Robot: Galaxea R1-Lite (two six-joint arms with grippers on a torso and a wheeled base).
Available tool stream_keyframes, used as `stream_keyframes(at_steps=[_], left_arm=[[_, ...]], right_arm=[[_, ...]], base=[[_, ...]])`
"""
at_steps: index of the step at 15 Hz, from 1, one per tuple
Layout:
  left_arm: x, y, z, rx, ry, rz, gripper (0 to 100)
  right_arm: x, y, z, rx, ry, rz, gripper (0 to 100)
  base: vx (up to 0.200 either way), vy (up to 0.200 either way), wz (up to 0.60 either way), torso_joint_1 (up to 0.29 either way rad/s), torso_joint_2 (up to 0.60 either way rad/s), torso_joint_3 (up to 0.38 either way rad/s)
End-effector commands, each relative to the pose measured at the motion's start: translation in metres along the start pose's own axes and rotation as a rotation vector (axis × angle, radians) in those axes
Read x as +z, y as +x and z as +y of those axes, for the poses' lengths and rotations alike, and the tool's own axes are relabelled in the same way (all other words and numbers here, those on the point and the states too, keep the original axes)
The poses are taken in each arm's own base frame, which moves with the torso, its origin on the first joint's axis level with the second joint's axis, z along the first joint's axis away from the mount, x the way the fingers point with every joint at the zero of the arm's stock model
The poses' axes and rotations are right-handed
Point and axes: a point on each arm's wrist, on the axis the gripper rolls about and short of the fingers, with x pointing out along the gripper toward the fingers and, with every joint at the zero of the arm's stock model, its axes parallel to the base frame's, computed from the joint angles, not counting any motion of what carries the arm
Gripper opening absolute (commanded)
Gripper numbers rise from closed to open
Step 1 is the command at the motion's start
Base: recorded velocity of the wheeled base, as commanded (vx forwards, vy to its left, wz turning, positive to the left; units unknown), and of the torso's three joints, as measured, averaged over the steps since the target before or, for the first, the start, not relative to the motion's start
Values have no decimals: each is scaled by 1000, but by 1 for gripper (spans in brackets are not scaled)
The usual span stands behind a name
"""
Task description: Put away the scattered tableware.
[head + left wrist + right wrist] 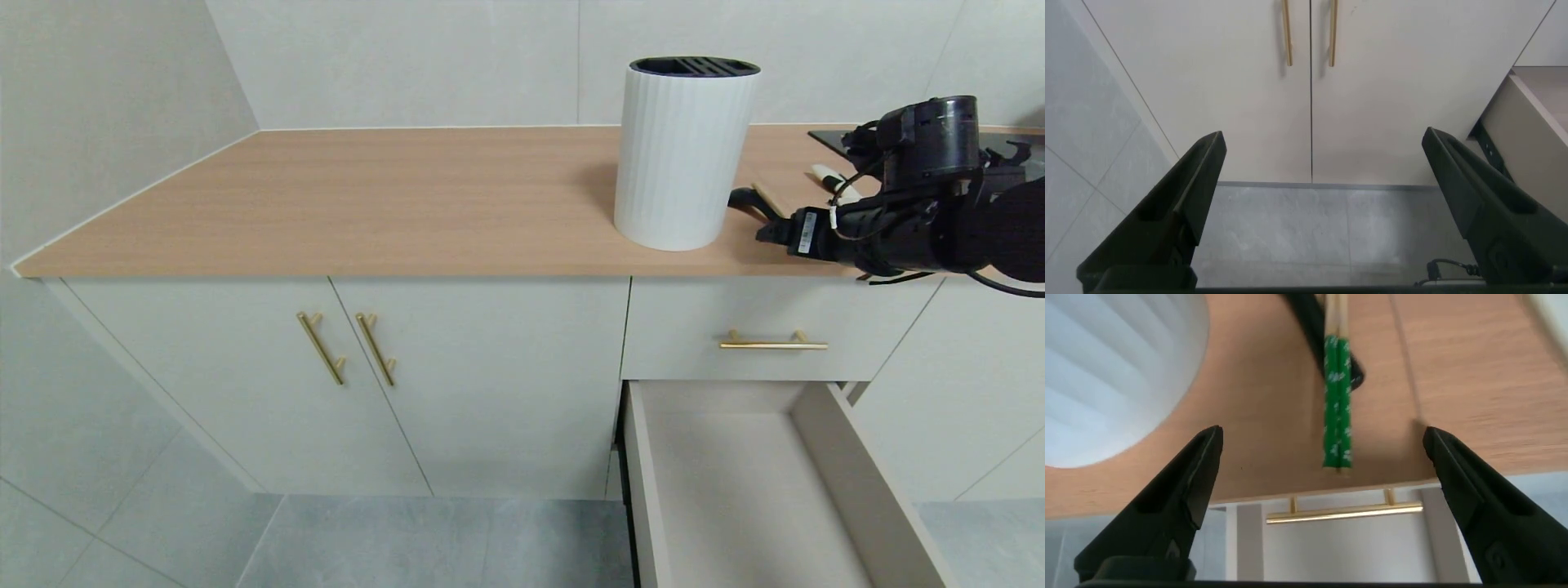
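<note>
A pair of chopsticks (1337, 400) with green-wrapped ends lies on the wooden counter (408, 196), partly over a black utensil handle (1310, 327). My right gripper (1323, 498) hovers open at the counter's front edge, its jaws spread wide on either side of the chopstick ends and not touching them. In the head view the chopsticks (767, 198) and black handle (744, 198) lie just right of the white ribbed holder (684, 155), with a white utensil (829, 175) farther back. My left gripper (1323, 212) hangs open and empty, low in front of the cabinet doors.
An empty drawer (849, 482) stands pulled out below the right arm, under a closed drawer with a gold handle (773, 344). Double cabinet doors (343, 384) are shut. A black cooktop (829, 139) sits at the counter's back right. The counter's left half is bare.
</note>
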Motion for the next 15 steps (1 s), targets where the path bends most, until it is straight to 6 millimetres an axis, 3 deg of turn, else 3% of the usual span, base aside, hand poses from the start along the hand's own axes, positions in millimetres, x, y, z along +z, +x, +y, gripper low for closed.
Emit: stream_keyframes(at_steps=[1, 7, 8, 15], left_arm=[[0, 0, 0, 1, 0, 1, 100], [0, 0, 0, 1, 0, 0, 100], [0, 0, 0, 1, 0, 1, 100], [0, 0, 0, 1, 0, 0, 100]], right_arm=[[-5, 8, 1, -5, -5, 16, 100], [-2, 6, 1, 1, 2, -9, 100], [-2, 6, 1, 1, 3, -9, 0], [2, 0, 1, 4, 5, -20, 0]], base=[[0, 0, 0, 0, 0, 0], [0, 0, 0, 0, 0, 0], [0, 0, 0, 0, 0, 0], [0, 0, 0, 0, 0, 0]])
